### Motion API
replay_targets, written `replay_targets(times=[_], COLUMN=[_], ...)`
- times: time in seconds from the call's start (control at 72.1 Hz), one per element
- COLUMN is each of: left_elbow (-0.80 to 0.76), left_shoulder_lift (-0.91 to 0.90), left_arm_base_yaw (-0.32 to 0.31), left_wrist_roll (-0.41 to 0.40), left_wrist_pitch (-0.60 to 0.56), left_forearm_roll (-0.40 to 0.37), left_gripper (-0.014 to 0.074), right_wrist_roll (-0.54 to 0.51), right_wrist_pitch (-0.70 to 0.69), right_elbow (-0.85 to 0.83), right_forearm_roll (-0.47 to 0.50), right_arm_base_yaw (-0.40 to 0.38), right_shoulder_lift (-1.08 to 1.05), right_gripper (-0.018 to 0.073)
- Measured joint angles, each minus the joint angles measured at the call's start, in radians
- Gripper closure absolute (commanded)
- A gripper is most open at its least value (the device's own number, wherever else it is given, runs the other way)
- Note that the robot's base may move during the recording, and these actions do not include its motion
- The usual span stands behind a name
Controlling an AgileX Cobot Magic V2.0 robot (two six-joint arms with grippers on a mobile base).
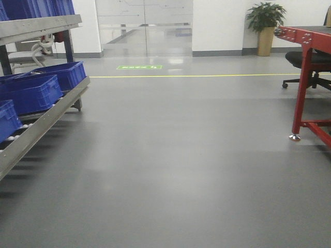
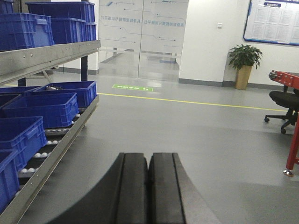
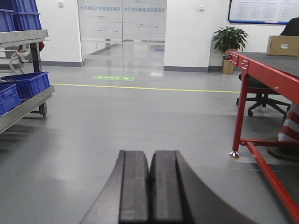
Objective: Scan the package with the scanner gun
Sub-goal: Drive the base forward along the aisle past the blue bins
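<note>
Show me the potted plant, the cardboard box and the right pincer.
potted plant (image 3: 230,38), right wrist view, leaves.
cardboard box (image 3: 283,45), right wrist view, front face.
right pincer (image 3: 149,163), right wrist view, between its shut fingertips.

Glossy smooth grey floor (image 1: 170,170), blue plastic crates (image 1: 32,94), red-painted metal table (image 3: 240,107), glass doors (image 1: 145,28)

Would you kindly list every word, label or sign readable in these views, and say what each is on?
None can be quoted.
Green floor sign: white lettering, too blurred.
Glass door: a line of characters, too small to read.
Notice board: printed sheets, too small.
</note>
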Motion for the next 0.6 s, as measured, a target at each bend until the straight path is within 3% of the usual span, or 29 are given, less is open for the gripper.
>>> replay_targets(times=[0.596], left_elbow=[0.0], left_shoulder_lift=[0.0], left_arm_base_yaw=[0.0], left_wrist_roll=[0.0], left_wrist_pitch=[0.0], left_forearm_roll=[0.0], left_gripper=[0.0707], right_wrist_roll=[0.0], right_wrist_pitch=[0.0], right_elbow=[0.0], right_forearm_roll=[0.0], right_arm_base_yaw=[0.0], right_shoulder_lift=[0.0], right_gripper=[0.0728])
